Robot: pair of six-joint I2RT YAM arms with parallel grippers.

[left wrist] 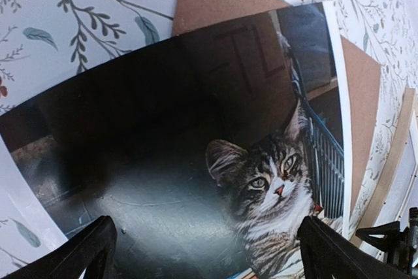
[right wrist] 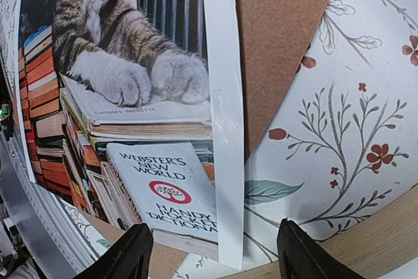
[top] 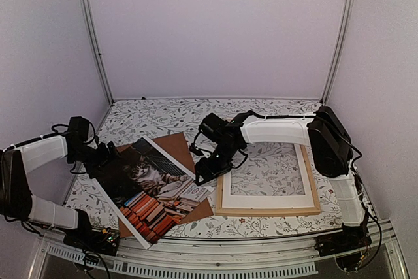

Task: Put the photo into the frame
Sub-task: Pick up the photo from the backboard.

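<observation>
While the large rectangular grey-tabby photo [top: 153, 187] lies lower left on the brown backing board [top: 176, 145], beside the thin light-wood frame [top: 268, 212], neither gripper holds anything: left gripper [left wrist: 202, 253] fully spread, right gripper [right wrist: 212, 253] part-open astride the photo's white edge. Recommend its 2 fingers [right wrist: 124, 257] pinch that border only, lifting level.

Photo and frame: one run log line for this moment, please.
photo: face up on brown board, outside frame | frame: white mat inside | left gripper: open above photo | right gripper: open over photo's edge
</observation>
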